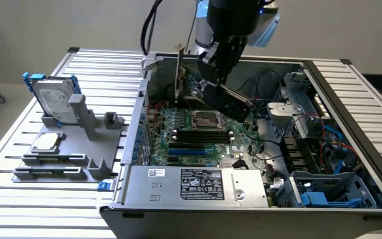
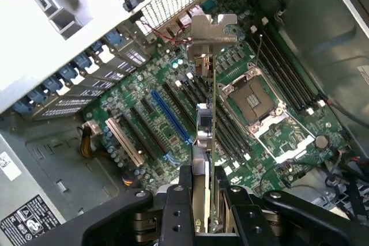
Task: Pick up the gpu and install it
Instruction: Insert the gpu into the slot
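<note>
Jaws stand partly closed on the gpu point(image 2: 206, 125), the gripper point(image 2: 203, 201) pinching the thin card by its edge and holding it upright over the motherboard point(image 2: 144, 90) inside the open computer case point(image 1: 244, 219). The card's silver bracket point(image 2: 213, 27) faces the case's rear wall, and the card appears to hang clear of the board, not yet seated. Pickup looks complete and the install step is in hand; seating would seem to call for the card's lower edge to line up squarely with an expansion slot, perhaps the blue slot point(image 2: 171, 116) beside it. Counted: one gpu, one gripper, one empty processor socket point(image 2: 253, 99), and, outside the case on a grey stand point(image 1: 78, 149), one hard drive point(image 1: 51, 97) and one processor chip point(image 1: 46, 142).
</note>
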Robot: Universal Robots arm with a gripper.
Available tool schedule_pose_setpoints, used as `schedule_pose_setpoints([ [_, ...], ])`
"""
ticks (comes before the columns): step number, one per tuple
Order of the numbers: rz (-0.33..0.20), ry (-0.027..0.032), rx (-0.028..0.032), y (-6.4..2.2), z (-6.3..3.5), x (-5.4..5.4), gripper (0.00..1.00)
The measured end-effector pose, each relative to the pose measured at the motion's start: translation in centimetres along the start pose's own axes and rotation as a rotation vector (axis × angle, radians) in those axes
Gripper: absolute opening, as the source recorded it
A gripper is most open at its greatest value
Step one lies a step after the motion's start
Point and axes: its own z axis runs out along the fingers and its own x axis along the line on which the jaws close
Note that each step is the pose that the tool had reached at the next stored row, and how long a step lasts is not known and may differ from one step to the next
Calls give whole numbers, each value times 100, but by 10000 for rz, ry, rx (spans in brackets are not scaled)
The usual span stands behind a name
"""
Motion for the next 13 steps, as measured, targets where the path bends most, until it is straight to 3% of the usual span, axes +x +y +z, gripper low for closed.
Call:
schedule_pose_setpoints([
  [13, -2371, 62, 20, -4, 104, -2, 26],
])
